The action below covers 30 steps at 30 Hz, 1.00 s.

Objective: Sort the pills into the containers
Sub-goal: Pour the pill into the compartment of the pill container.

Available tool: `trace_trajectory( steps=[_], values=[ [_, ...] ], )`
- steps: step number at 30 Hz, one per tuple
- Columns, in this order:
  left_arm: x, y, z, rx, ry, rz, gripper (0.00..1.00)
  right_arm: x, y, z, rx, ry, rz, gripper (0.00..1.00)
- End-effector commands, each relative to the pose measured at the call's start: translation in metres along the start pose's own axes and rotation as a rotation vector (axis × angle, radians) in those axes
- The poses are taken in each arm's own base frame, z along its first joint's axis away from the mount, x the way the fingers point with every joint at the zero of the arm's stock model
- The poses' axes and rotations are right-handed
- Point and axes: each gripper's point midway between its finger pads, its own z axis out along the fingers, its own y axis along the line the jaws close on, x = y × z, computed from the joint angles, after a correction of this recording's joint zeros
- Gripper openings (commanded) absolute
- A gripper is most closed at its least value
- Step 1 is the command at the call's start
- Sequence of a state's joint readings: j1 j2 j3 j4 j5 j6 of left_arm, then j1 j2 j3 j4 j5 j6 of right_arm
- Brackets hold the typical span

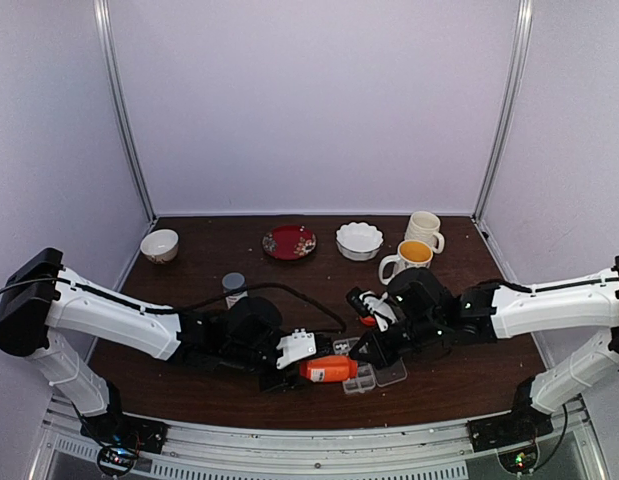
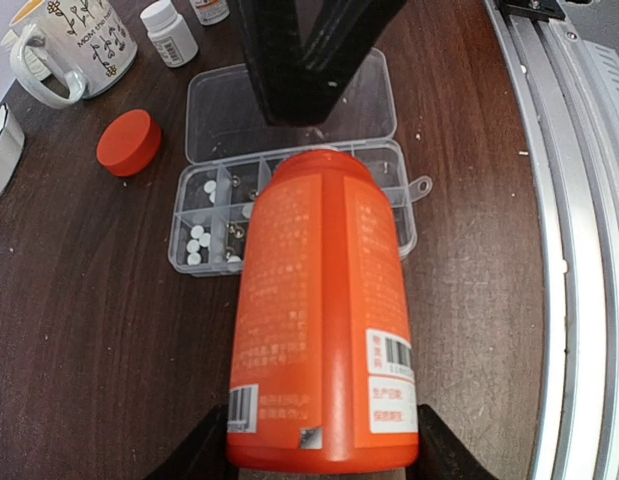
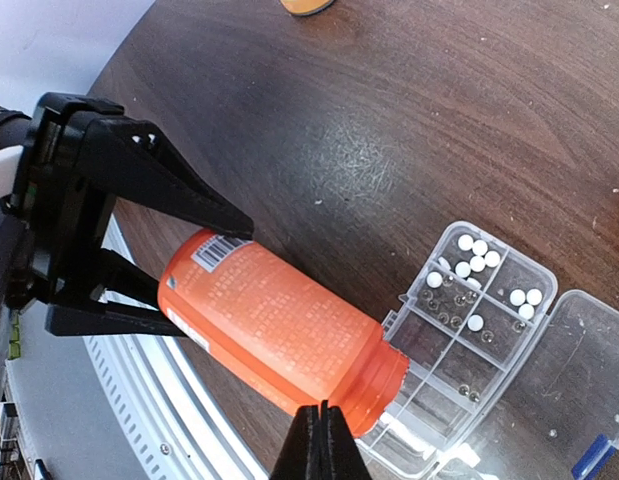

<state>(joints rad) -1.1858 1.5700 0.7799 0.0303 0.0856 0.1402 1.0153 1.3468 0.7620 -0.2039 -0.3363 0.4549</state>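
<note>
My left gripper is shut on the base of an open orange bottle. It holds the bottle tilted, with the mouth over the near end of the clear pill box. The box lies open, its lid flat to the right of it. Several white pills lie in the compartments at one end; they also show in the right wrist view. My right gripper is shut and empty, hovering just above the bottle's neck. In the top view the bottle and the box sit at the table's near edge.
The orange cap lies behind the box, with a small white bottle and a mug to the right of it. A grey-capped bottle, a red plate, bowls and mugs stand farther back. A metal rail edges the table.
</note>
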Motion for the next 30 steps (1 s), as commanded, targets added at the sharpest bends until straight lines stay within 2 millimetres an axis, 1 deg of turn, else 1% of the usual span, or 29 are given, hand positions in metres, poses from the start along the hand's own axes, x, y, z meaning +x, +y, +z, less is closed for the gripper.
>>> trace_trajectory(
  steps=[1,3,5,12,17,24,28,30],
  values=[
    [-0.025,0.003,-0.003,-0.011,-0.086,0.01,0.0,0.019,-0.01,0.02,0.023,0.081,0.018,0.0],
    [-0.026,0.003,-0.003,-0.011,-0.086,0.009,0.0,0.027,-0.017,0.029,0.05,0.124,0.027,0.0],
    [-0.024,0.002,-0.002,-0.007,-0.082,0.009,0.0,0.028,-0.021,0.03,0.07,0.128,0.027,0.0],
    [-0.025,0.002,-0.001,-0.005,-0.082,0.009,0.0,0.005,-0.01,0.006,0.057,0.026,-0.005,0.0],
    [-0.024,0.002,-0.001,-0.005,-0.084,0.008,0.0,-0.002,-0.004,-0.002,0.037,-0.008,-0.018,0.0],
    [-0.022,0.001,0.0,-0.008,-0.106,0.002,0.0,-0.001,0.002,0.001,0.001,0.003,-0.012,0.0],
    [-0.021,0.0,0.001,-0.009,-0.114,-0.006,0.0,0.005,-0.001,0.006,0.013,0.027,-0.005,0.0],
    [-0.021,0.001,0.0,-0.015,-0.127,-0.008,0.0,0.003,-0.002,0.004,0.023,0.016,-0.004,0.0]
  ],
)
